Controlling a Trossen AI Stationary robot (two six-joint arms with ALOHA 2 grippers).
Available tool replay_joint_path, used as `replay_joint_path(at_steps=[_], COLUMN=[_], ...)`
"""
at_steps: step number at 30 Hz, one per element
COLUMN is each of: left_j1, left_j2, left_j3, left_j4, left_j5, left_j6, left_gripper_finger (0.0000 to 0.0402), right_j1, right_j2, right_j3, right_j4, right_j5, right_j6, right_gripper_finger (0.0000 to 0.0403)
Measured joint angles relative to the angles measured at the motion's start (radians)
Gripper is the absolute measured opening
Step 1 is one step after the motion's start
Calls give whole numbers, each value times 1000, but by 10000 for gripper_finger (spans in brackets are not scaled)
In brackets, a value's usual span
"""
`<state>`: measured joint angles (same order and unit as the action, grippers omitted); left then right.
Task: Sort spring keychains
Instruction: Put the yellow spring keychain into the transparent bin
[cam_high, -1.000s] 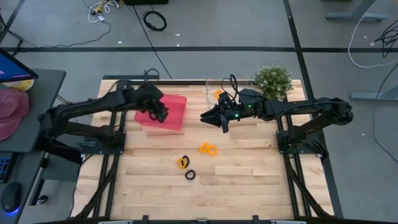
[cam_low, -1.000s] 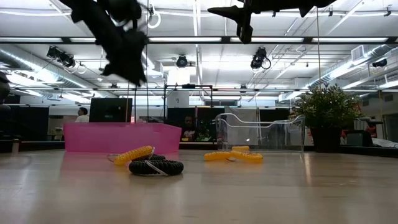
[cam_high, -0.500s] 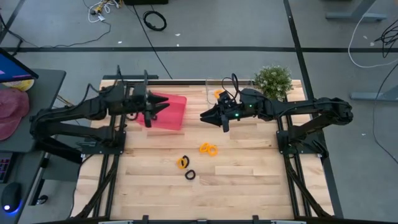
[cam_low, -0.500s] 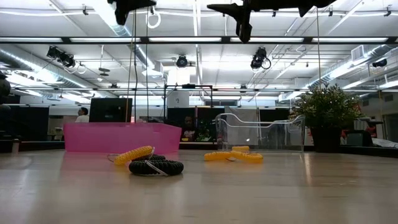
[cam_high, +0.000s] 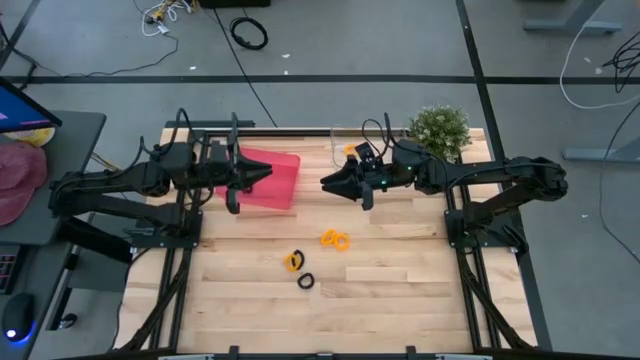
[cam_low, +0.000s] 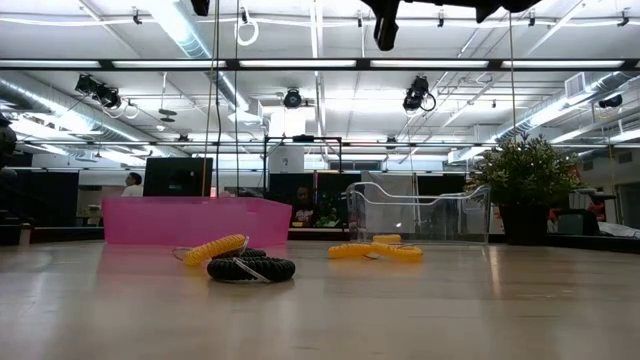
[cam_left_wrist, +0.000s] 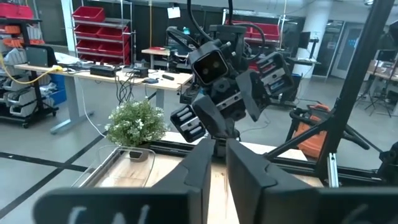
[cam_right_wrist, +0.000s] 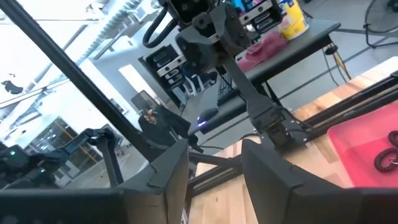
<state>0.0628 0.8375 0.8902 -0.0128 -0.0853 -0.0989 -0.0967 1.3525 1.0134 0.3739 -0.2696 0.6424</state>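
Note:
Five spring keychains lie loose on the wooden table: an orange pair, one orange loop and two black loops. Another orange one lies in the clear bin. Black loops lie in the pink bin. My left gripper hovers level over the pink bin's left part, shut and empty. My right gripper hangs high between the two bins, open and empty.
A potted plant stands at the table's far right corner, beside the clear bin. The near half of the table around the loose keychains is bare wood. Both grippers are well above the table top.
My left gripper has stayed over the pink bin, risen out of the low view and tipped from pointing down to level. My right gripper has risen a little.

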Motion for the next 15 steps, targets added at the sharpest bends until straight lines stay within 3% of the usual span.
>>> replay_joint_path(at_steps=[6, 15], left_j1=[0, 0], left_j2=[0, 0], left_j3=[0, 0], left_j4=[-12, -17], left_j5=[0, 0], left_j6=[-2, -21], left_gripper_finger=[29, 25], right_j1=[0, 15], right_j2=[-25, -166], right_j3=[0, 0], right_j4=[-49, -292], right_j5=[-12, -9], right_j6=[-13, -68], right_gripper_finger=[153, 153])
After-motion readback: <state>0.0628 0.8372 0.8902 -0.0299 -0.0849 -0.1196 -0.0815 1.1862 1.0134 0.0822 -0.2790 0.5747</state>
